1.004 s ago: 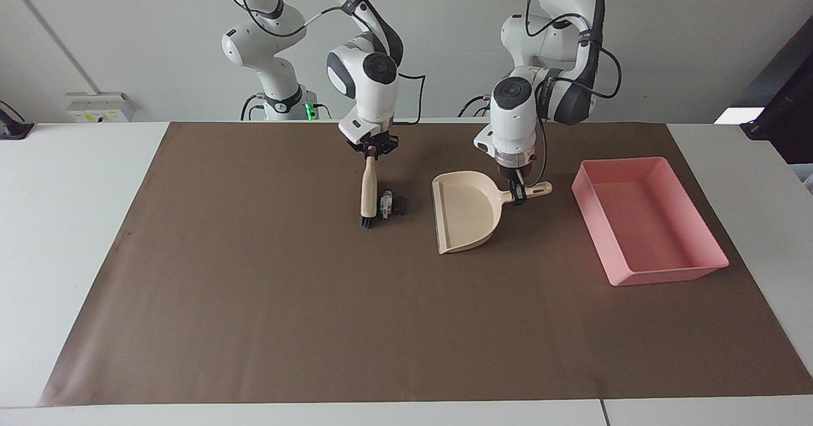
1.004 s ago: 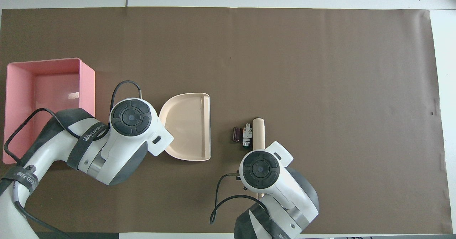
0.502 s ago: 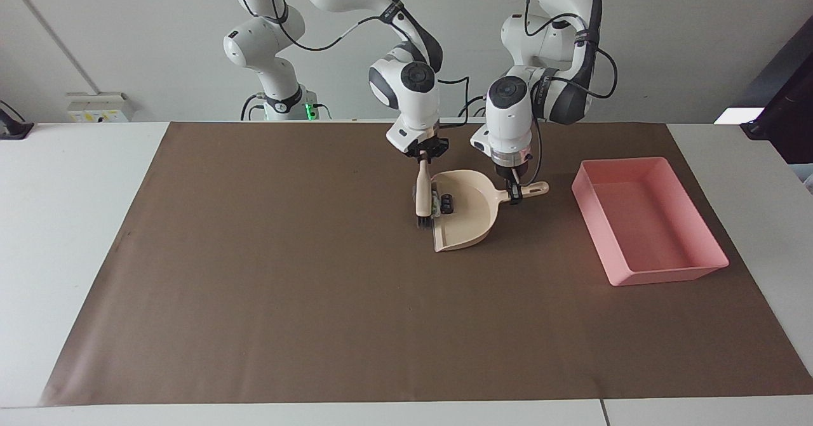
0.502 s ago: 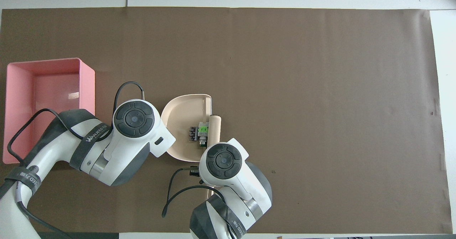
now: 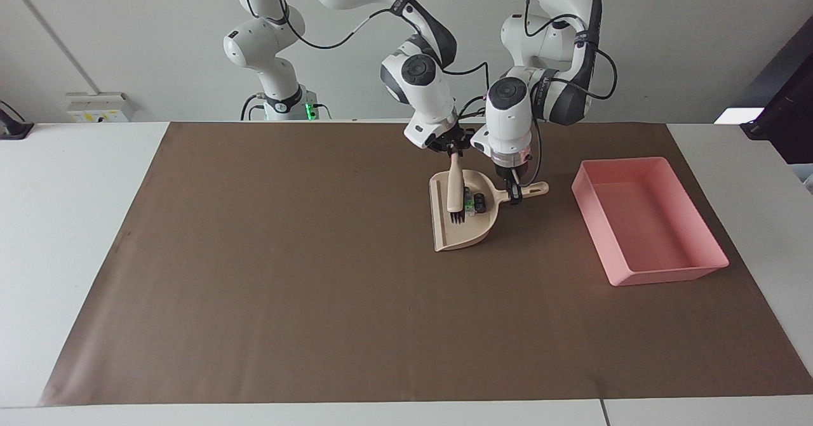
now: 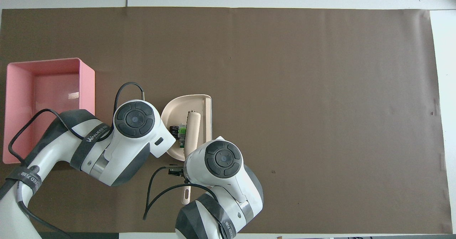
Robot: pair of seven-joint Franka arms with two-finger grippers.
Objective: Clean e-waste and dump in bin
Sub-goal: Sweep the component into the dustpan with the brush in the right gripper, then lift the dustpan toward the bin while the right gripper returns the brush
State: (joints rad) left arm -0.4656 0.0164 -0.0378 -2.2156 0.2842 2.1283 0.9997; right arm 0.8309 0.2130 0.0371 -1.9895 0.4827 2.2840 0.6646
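The beige dustpan [image 5: 458, 232] lies on the brown mat, beside the pink bin [image 5: 587, 204] and toward the right arm's end from it. My left gripper [image 5: 514, 193] is shut on the dustpan's handle [image 5: 535, 190]. My right gripper [image 5: 451, 152] is shut on the handle of a small beige brush [image 5: 455, 188], whose bristles rest inside the pan. The e-waste lies in the pan beside the brush: a whitish bit with a green mark [image 5: 469, 202] and a black bit [image 5: 481, 204]. In the overhead view the pan [image 6: 173, 110], brush [image 6: 192, 128], green-marked bit [image 6: 182, 129] and bin [image 6: 87, 86] show; both grippers are hidden under their wrists.
The brown mat [image 5: 317, 286] covers most of the white table [image 5: 76, 223]. The two wrists stand close together over the pan. The bin holds nothing that I can see.
My right gripper swept the brush toward the left arm's end, pushing the e-waste off the mat and deep into the dustpan. The left gripper and pan shifted only slightly.
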